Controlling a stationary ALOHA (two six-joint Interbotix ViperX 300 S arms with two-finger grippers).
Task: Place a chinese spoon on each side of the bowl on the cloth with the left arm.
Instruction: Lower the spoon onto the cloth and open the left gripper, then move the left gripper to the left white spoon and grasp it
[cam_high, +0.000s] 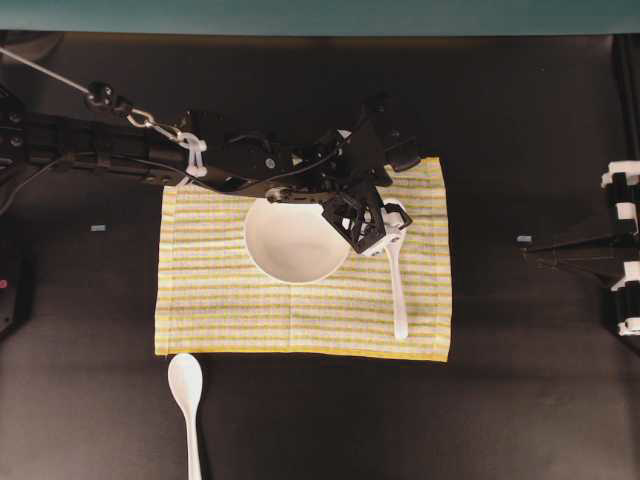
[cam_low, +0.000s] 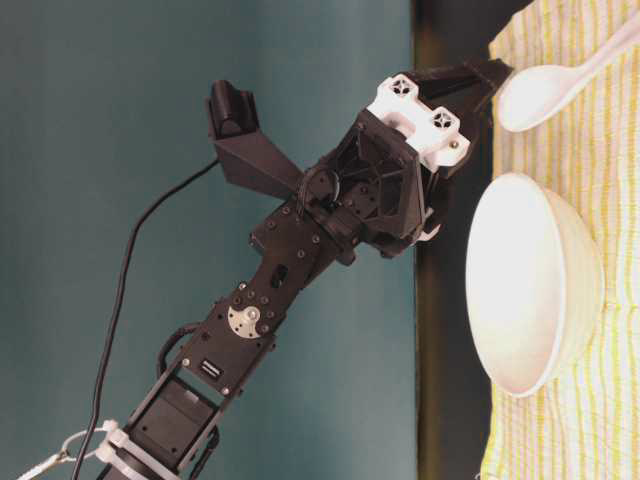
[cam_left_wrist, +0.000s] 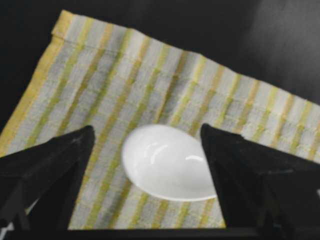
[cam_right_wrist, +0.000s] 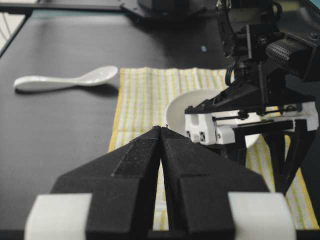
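Left pincer (cam_high: 392, 228): jaws wide, empty, above the placed spoon (cam_high: 397, 285) right of the bowl (cam_high: 295, 240) on the cloth (cam_high: 220, 290).
Second spoon (cam_high: 187, 395): on the table, off the cloth's front-left corner, handle pointing away from it.
Right pincer (cam_right_wrist: 161, 131): closed, parked.

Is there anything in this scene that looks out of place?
One chinese spoon lies off the cloth on the bare black table, near the cloth's corner. The other spoon lies on the cloth beside the bowl.
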